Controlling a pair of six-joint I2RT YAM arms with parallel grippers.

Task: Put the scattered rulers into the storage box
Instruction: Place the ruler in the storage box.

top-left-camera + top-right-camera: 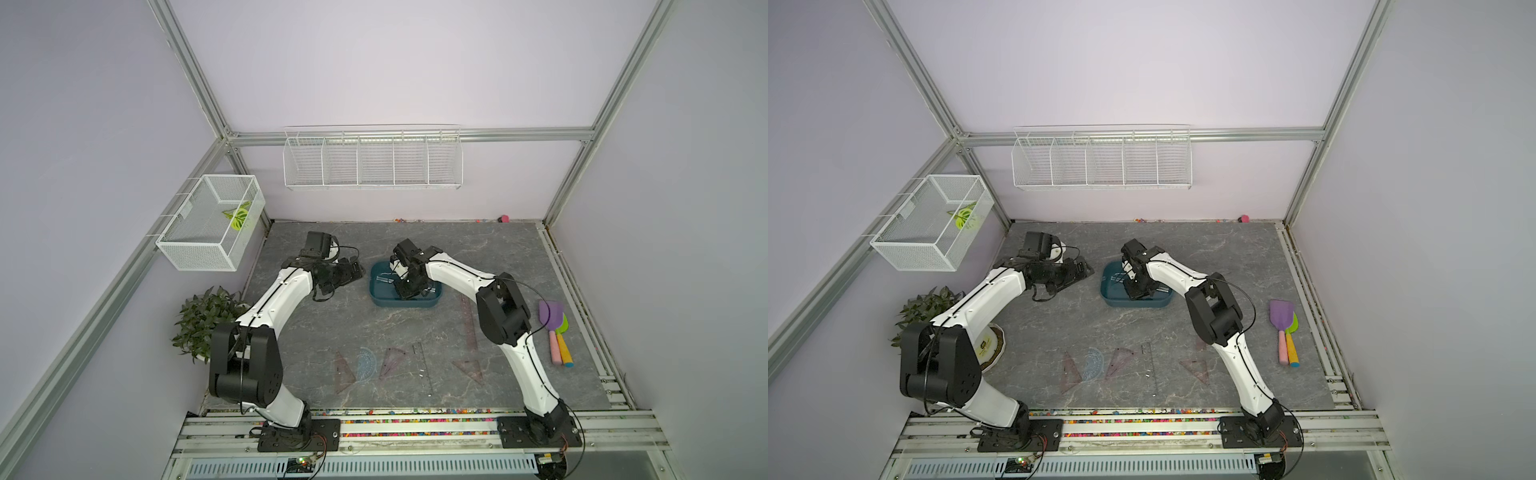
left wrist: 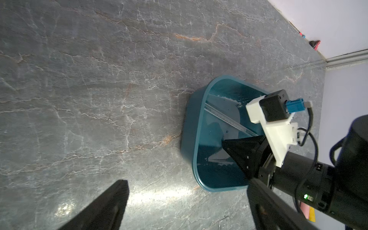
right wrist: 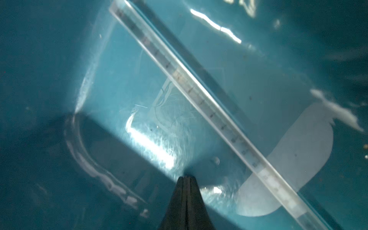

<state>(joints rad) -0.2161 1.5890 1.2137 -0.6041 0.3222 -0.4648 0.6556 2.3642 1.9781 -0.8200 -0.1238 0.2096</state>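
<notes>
Rulers (image 1: 392,357) lie mostly near the desk's (image 1: 332,328) front edge: brownish triangles, a bluish protractor (image 1: 365,362), a clear strip (image 1: 422,368). One straight ruler (image 3: 199,93) is already lying slantwise in the storage box (image 1: 399,303), mid-desk. The right gripper (image 3: 186,178) is down inside the box, jaws clenched, nothing visible between them. The left gripper (image 2: 186,182) hangs just beside the box, jaws released wide.

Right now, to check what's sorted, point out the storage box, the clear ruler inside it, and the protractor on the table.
storage box (image 1: 386,301): in a top view, near outer wall.
clear ruler (image 3: 196,95): right wrist view, middle of the strip.
protractor (image 1: 366,364): in a top view, centre of the half-round.
</notes>
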